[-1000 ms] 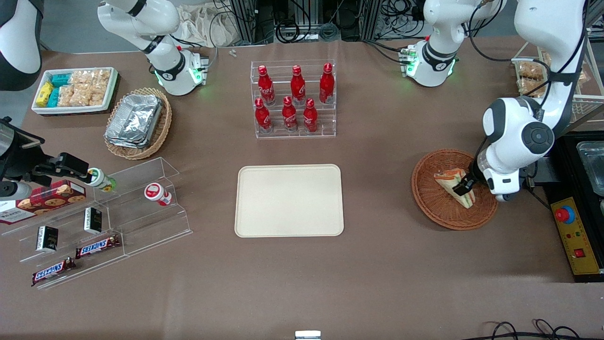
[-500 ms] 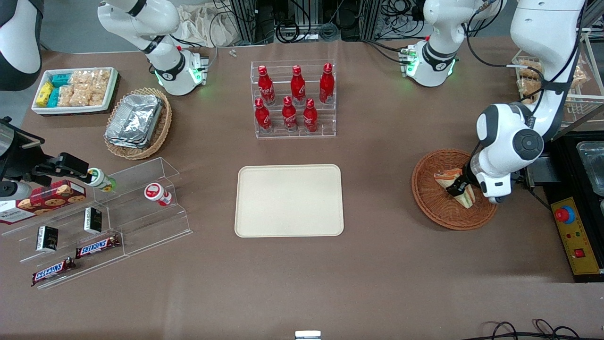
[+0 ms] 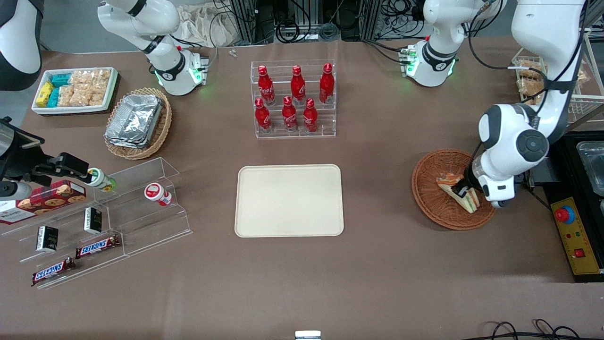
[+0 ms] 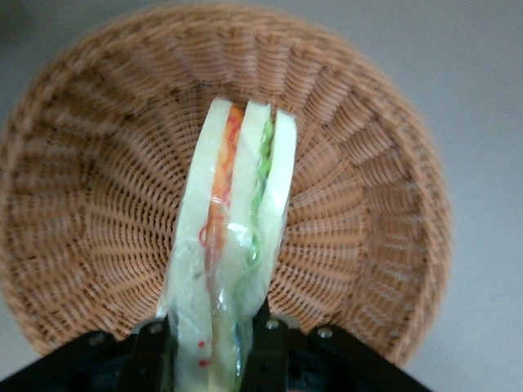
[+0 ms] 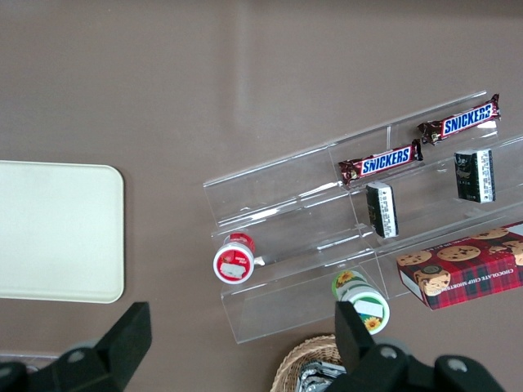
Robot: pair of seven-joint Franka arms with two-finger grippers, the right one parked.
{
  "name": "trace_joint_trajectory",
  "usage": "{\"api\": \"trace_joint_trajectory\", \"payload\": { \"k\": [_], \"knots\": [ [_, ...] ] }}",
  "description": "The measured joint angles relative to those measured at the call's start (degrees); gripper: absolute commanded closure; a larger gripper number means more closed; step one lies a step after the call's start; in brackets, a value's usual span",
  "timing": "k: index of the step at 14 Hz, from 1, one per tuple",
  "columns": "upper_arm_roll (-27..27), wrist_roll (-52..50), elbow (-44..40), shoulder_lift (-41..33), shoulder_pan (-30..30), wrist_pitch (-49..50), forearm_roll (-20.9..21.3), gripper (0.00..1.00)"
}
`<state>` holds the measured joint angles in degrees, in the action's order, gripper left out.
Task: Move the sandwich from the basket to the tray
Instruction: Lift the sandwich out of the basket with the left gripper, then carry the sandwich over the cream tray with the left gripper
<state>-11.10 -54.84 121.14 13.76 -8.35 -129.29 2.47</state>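
I've got the gripper (image 4: 211, 347) clamped on the sandwich (image 4: 237, 237), edge-up over the basket (image 3: 434, 198); tray (image 3: 289, 200) well apart.

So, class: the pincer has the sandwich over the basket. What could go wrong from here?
1. The pincer pinches only one end of the soft wrapped sandwich; it may sag or slip out.
2. The sandwich hangs low over the basket, so its tip could catch the rim on the way to the tray.
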Motion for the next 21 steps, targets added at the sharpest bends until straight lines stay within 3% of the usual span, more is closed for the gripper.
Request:
{"api": "trace_joint_trajectory", "payload": {
  "k": [3, 5, 8, 10, 14, 18, 21],
  "knots": [
    [-0.14, 1.69, -17.59, -0.29, 0.65, 22.52, 0.05, 1.00],
    [-0.36, 8.33, -28.52, 0.10, 0.74, 34.46, 0.05, 1.00],
    [-1.67, 21.01, -40.42, 0.68, 0.75, 42.19, -2.50, 1.00],
    [-3.95, 23.55, -43.91, 0.88, 0.80, 43.23, -6.14, 1.00],
    [-11.90, 22.29, -44.38, 3.50, 5.82, 42.96, -6.76, 1.00],
    [-12.24, 15.95, -43.73, 13.38, 18.54, 34.35, -2.68, 1.00],
    [-12.16, 12.24, -43.31, 23.16, 23.26, 22.34, -0.67, 1.00]
  ]
}}
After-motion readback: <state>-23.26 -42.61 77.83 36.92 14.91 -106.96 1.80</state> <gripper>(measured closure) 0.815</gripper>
